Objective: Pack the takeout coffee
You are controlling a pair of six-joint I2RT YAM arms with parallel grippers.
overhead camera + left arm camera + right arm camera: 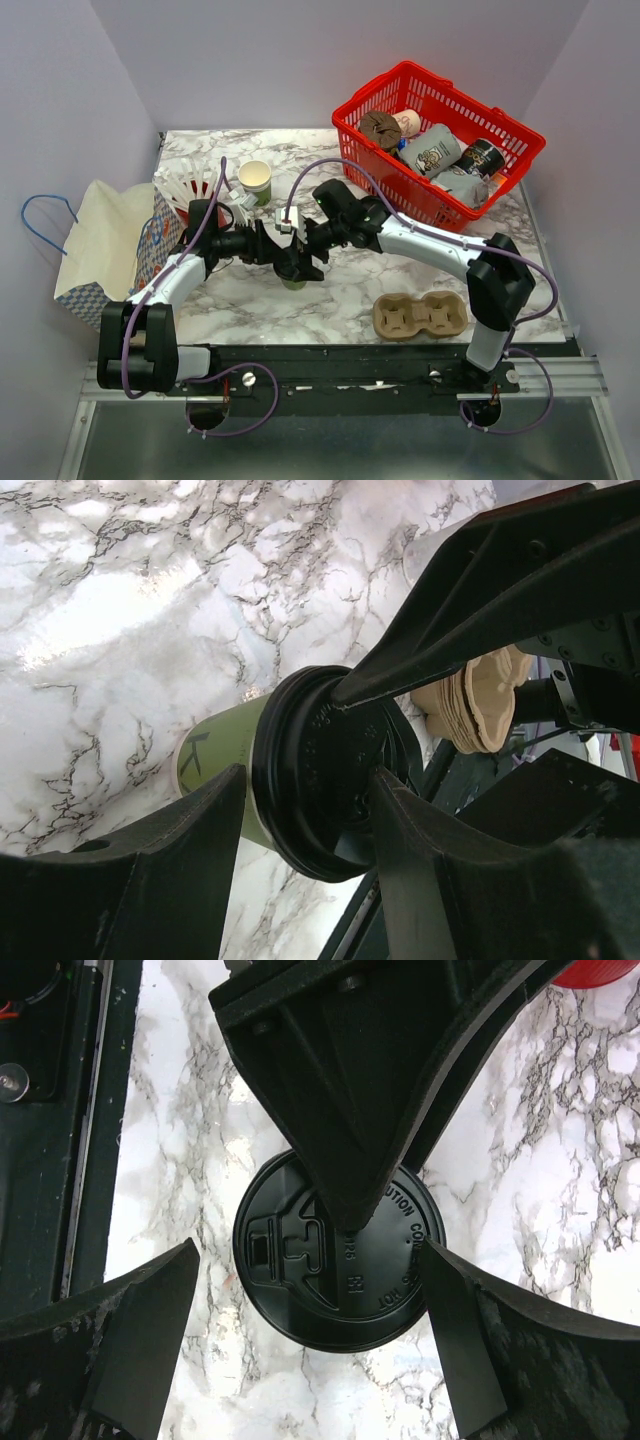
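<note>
The takeout coffee [293, 281] is an olive-green paper cup [212, 758] with a round black lid [300, 1280], standing upright on the marble table near the front middle. My left gripper [310, 780] reaches down over it from the left. Its fingers [175, 865] straddle the lid's rim, part open and not shut on the cup. My right gripper [308, 1250] hangs straight above the lid, wide open, its fingertips apart from the rim on both sides. In the top view both grippers meet over the cup and hide most of it.
A cardboard cup carrier [420, 315] lies to the right near the front edge. A red basket [385, 80] of packaged goods stands at the back right. A patterned paper bag [100, 240] lies at the left edge. A lidless paper cup [255, 180] stands behind the arms.
</note>
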